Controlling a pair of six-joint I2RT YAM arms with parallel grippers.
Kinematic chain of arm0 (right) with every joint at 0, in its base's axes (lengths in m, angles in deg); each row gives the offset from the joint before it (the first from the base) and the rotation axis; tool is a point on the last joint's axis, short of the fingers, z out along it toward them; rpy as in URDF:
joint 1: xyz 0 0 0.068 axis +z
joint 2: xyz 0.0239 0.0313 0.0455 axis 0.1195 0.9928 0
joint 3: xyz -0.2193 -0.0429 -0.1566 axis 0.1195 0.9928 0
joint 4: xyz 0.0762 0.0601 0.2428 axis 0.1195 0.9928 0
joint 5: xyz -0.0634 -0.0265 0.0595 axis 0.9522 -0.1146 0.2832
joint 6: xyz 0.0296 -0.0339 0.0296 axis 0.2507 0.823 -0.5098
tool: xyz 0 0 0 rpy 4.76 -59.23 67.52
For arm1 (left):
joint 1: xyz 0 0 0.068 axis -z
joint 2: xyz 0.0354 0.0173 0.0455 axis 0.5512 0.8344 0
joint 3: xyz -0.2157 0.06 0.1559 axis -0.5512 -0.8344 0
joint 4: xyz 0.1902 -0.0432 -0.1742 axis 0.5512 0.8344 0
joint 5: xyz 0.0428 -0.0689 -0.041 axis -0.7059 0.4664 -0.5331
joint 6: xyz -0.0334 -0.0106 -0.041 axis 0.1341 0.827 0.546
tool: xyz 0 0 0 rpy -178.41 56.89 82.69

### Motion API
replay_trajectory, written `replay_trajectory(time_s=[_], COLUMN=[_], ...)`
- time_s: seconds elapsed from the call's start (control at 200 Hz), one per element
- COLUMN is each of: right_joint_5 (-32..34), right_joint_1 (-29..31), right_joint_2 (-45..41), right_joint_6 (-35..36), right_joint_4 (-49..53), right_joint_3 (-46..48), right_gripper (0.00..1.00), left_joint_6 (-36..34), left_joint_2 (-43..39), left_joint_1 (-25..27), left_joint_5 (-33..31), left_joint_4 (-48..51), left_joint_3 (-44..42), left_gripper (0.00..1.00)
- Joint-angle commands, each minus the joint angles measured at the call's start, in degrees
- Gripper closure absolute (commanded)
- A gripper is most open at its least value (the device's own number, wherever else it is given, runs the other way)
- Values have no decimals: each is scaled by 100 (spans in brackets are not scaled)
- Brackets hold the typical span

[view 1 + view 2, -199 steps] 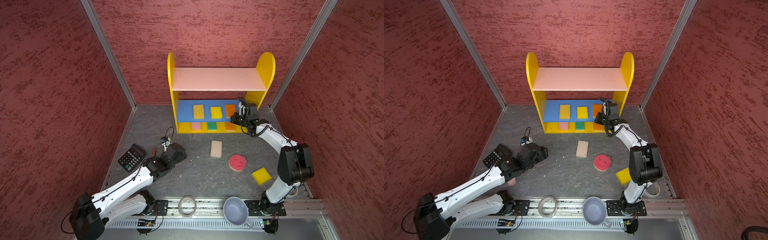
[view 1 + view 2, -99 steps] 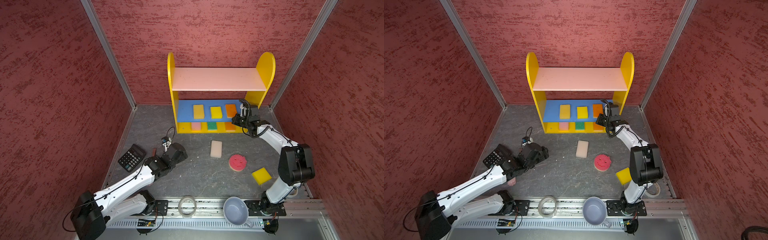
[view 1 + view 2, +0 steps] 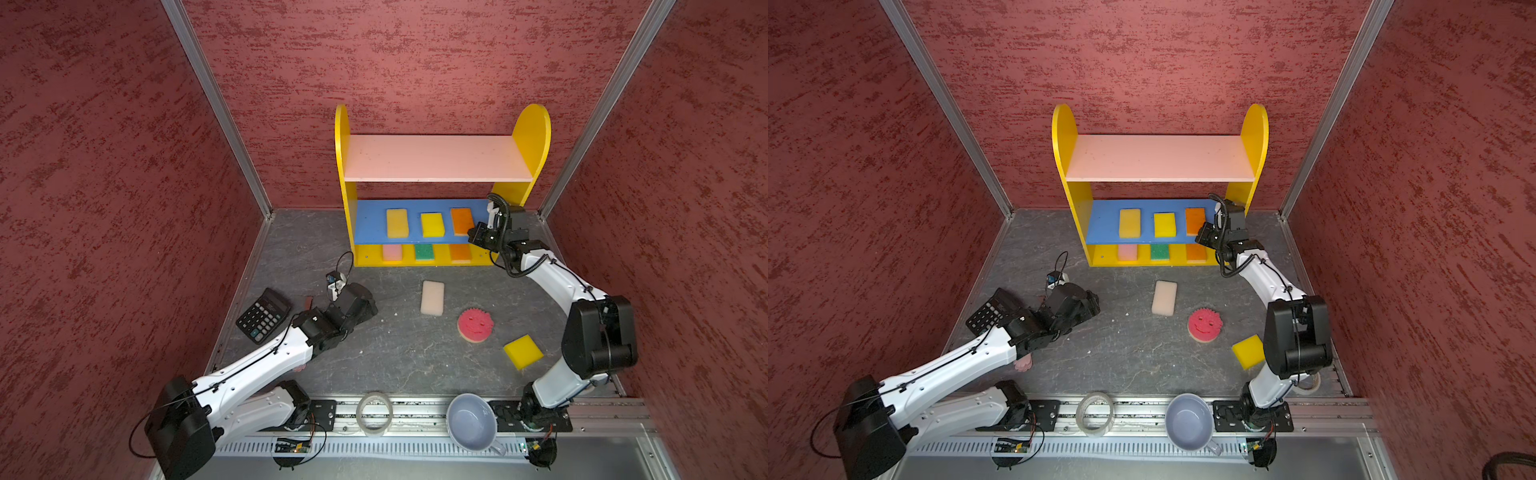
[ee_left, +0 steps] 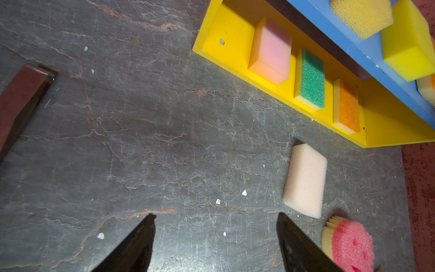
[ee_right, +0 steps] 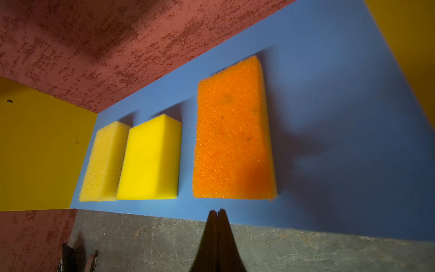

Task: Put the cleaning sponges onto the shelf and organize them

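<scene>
The left gripper (image 4: 215,216), wide and empty, has moved slightly toward the white sponge (image 4: 304,180). The right gripper (image 5: 217,212) stays shut at the front edge of the blue board (image 5: 329,94), before its orange sponge (image 5: 233,131). In both top views only: the loose yellow sponge (image 3: 523,351) near the right edge of the grey surface (image 3: 395,361), enclosed by red walls (image 3: 104,166).

The shelf (image 3: 432,158) stands at the upper centre of both top views, against the back wall. On its middle board lie, left to right and apart, the upper left sponge (image 3: 397,223), upper middle sponge (image 3: 432,224) and upper right sponge (image 3: 461,220). On its base, in a matching row below, lie the lower left sponge (image 3: 392,252), lower middle sponge (image 3: 424,252) and lower right sponge (image 3: 460,252).

On the table (image 3: 374,361) before the shelf, the loose sponge (image 3: 432,297) lies at centre. The round sponge (image 3: 475,325) is near it to the lower right, and the corner sponge (image 3: 523,351) lies further lower right. The calculator (image 3: 264,315) sits at centre left. The tape roll (image 3: 360,415) and the bowl (image 3: 471,424) sit at the bottom edge, the bowl on the right.
</scene>
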Motion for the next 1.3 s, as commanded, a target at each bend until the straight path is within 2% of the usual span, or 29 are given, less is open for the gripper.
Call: replay_trajectory(time_s=[0.0,0.726,1.067,1.298], right_joint_5=[-197,151,44,547], right_joint_1=[137,345,350,209], right_joint_2=[161,831,384,-47], right_joint_6=[-98,-112,-75,220], right_joint_4=[-147,-69,-9,195], right_joint_3=[-253,-674,-696,-735], right_gripper=[100,100,100,100], left_joint_6=[-70,-39,-56,-95], left_joint_2=[87,290,319,284], left_joint_1=[39,99,99,98], left_joint_5=[-17,-67,-84,-111], left_joint_4=[-38,-33,-39,4], left_joint_3=[178,241,240,312], left_gripper=[19,19,19,18])
